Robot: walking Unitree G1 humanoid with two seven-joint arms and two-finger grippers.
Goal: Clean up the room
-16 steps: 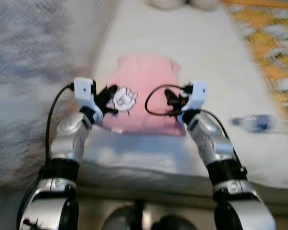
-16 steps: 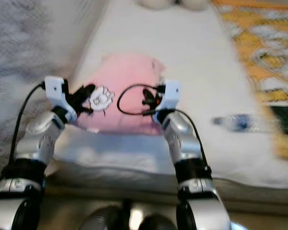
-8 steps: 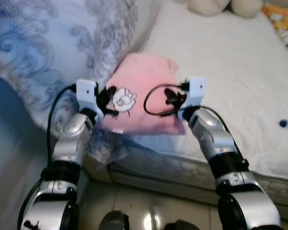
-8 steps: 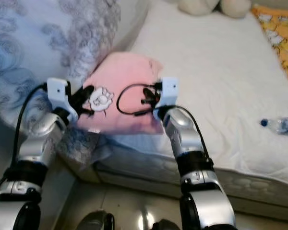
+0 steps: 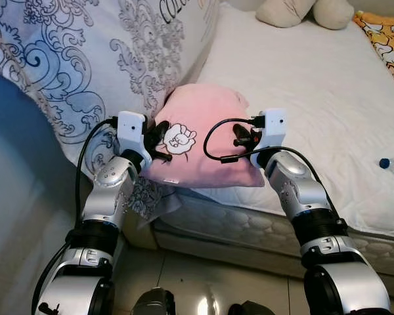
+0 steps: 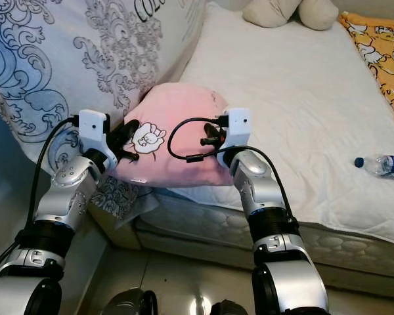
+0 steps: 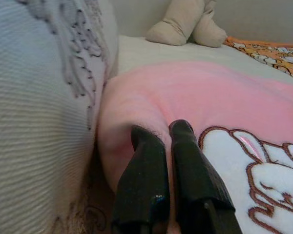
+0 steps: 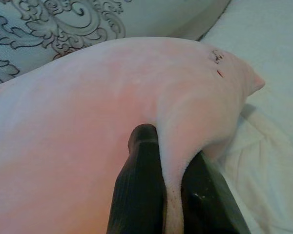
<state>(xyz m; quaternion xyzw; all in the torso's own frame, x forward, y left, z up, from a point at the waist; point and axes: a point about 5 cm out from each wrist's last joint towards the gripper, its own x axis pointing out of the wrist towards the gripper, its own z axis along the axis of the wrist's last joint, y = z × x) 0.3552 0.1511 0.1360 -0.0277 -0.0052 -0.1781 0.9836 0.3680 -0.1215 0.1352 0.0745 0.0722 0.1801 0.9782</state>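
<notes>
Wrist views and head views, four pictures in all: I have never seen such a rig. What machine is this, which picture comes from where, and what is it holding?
This is a humanoid robot with two silver arms, each ending in a gripper of two long black fingers. The two wide pictures come from a stereo camera on its head, looking down at a white quilted mattress. The two close pictures come from cameras on the wrists, looking along the fingers.

The left gripper and the right gripper each pinch an edge of a soft pink cushion with a white cartoon patch, one on each side. Beside it lies a white duvet with grey scroll pattern. Also on the bed: a beige plush toy, a clear plastic bottle with blue cap and an orange patterned blanket.
</notes>
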